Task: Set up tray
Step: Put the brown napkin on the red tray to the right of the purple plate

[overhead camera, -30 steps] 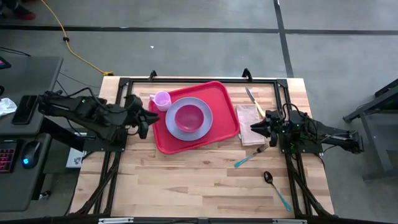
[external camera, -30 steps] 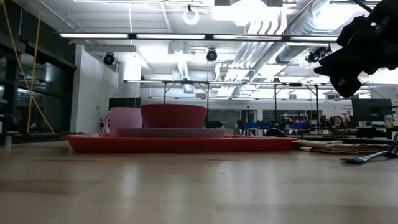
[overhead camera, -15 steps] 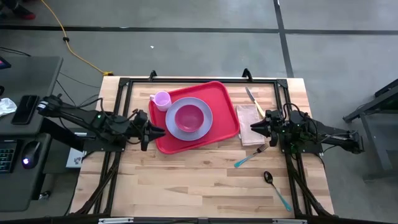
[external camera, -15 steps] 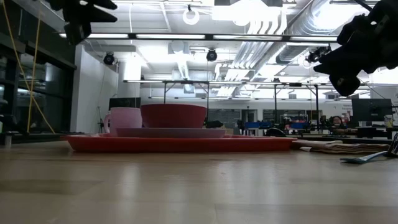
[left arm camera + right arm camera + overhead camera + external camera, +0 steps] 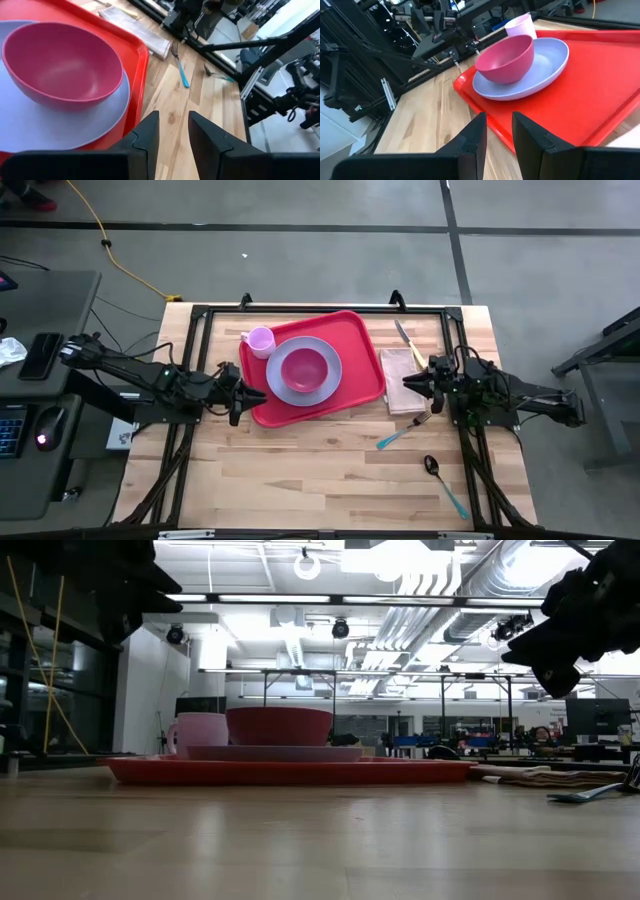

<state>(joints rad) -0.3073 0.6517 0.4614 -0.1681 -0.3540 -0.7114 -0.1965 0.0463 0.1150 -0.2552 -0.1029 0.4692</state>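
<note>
I see the tray (image 5: 318, 370) sitting toward the far middle of the table, carrying a lavender plate (image 5: 300, 370) with a pink bowl (image 5: 303, 367) on it and a pink cup (image 5: 260, 340) in its far left corner. My left gripper (image 5: 243, 391) hovers at the tray's near left corner, fingers slightly parted, holding nothing. My right gripper (image 5: 408, 385) waits off the tray's right edge above the napkin (image 5: 400, 367), narrowly parted and empty. I judge the fork (image 5: 402, 431), knife (image 5: 408, 342) and spoon (image 5: 443, 484), all right of the tray, remain to load.
</note>
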